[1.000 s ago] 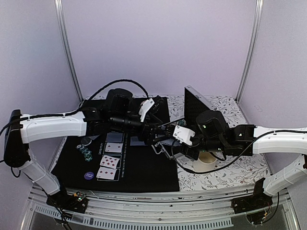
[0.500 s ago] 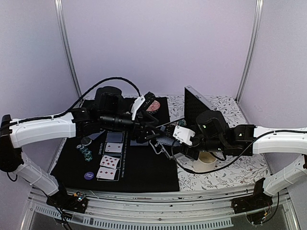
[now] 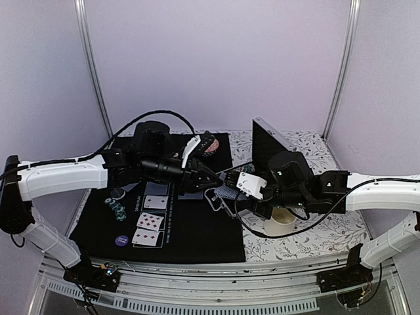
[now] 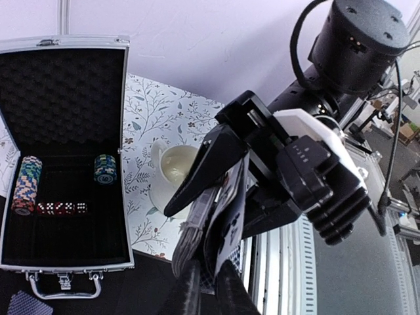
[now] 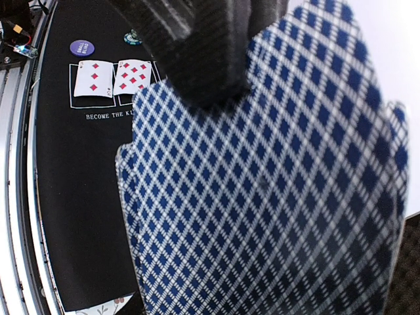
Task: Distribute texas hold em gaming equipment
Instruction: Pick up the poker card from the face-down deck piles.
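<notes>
My right gripper point(image 3: 228, 195) is shut on a deck of blue diamond-backed playing cards point(image 4: 197, 226) and holds it above the right edge of the black mat point(image 3: 197, 239). My left gripper point(image 4: 209, 279) reaches in from the left and is shut on one card point(image 4: 231, 220) at the deck's outer face. That card's back point(image 5: 262, 197) fills the right wrist view and hides my right fingers. A black left finger point(image 5: 197, 52) presses on its top edge. Face-up cards point(image 3: 149, 230), face-down cards point(image 3: 156, 195), a chip stack point(image 3: 118, 209) and a purple disc point(image 3: 121, 241) lie on the mat.
An open aluminium case point(image 4: 65, 259) at the back right holds chip stacks point(image 4: 26, 185) and red dice point(image 4: 61, 208). A white cup point(image 3: 282, 220) stands under my right arm on the floral cloth. A red patterned bowl point(image 3: 210, 146) sits behind my left wrist.
My left gripper has closed from wide open onto a card of the deck, shifting slightly towards the right gripper. The right gripper and the deck have stayed put.
</notes>
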Controlling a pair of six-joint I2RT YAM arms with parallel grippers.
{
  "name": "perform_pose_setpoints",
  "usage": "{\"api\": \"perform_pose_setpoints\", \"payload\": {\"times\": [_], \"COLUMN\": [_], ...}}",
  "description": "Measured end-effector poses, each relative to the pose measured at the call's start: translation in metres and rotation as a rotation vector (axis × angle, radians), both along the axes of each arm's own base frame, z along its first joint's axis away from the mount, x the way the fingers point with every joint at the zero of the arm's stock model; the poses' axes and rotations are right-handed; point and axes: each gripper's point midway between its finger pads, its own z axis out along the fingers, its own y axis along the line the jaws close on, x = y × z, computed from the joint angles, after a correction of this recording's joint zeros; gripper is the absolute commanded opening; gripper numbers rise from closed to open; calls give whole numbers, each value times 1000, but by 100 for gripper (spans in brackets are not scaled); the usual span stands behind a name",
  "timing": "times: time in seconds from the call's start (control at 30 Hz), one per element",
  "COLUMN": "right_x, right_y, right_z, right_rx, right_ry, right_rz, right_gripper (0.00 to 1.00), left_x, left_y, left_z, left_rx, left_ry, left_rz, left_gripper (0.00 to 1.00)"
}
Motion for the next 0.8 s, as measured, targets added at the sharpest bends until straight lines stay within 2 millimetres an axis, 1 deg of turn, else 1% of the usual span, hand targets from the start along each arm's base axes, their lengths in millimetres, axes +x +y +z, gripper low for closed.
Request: {"api": "perform_pose_setpoints", "payload": {"times": [0.03, 0.4, 0.57, 0.8], "right_x": [0, 0, 1, 2], "right_y": [0, 0, -2, -4], "right_z": [0, 0, 1, 4], "right_rx": [0, -2, 0, 3], "right_ry": [0, -2, -7, -17], "right_rz": [0, 0, -4, -14], "right_gripper": [41, 41, 41, 41], "left_x": [-1, -8, -11, -10], "left_y": [0, 1, 10, 21], "left_z": [0, 6, 17, 21], "left_rx": [-2, -13, -25, -24], "left_ry": [1, -3, -32, -31], "left_rz": [-6, -37, -32, -23], "left_gripper": [0, 0, 0, 0]}}
